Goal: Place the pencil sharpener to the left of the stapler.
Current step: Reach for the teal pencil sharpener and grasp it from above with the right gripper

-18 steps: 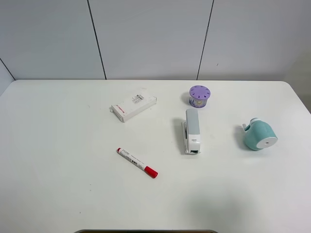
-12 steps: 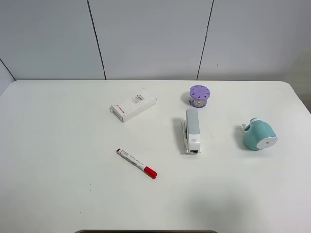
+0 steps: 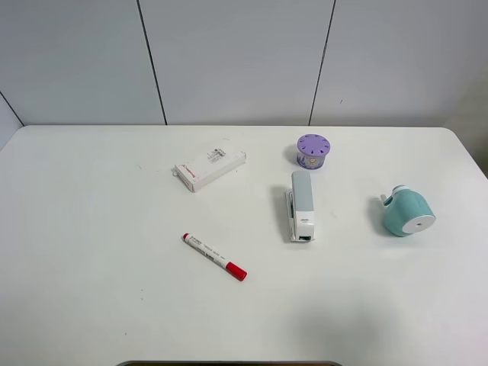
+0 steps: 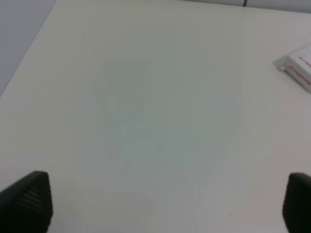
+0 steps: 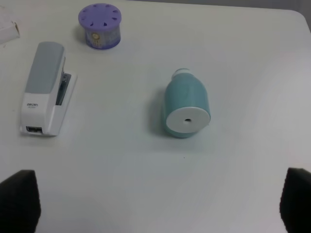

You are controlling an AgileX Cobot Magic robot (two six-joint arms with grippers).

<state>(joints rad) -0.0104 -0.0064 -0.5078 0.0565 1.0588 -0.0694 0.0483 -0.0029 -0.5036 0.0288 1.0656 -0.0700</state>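
Note:
The teal pencil sharpener (image 3: 407,212) lies on its side at the right of the table, its white round end with a centre hole facing the front; it shows again as the pencil sharpener (image 5: 187,108) in the right wrist view. The light grey and white stapler (image 3: 302,205) lies lengthwise left of it, also seen as the stapler (image 5: 45,89). Neither gripper appears in the exterior high view. My right gripper (image 5: 158,206) is open, well short of the sharpener. My left gripper (image 4: 160,204) is open over bare table.
A purple cylinder with a dotted top (image 3: 313,151) stands just behind the stapler. A flat white box (image 3: 210,165) lies at the back centre-left, its corner also seen as the box (image 4: 297,65). A red-capped marker (image 3: 215,256) lies front of centre.

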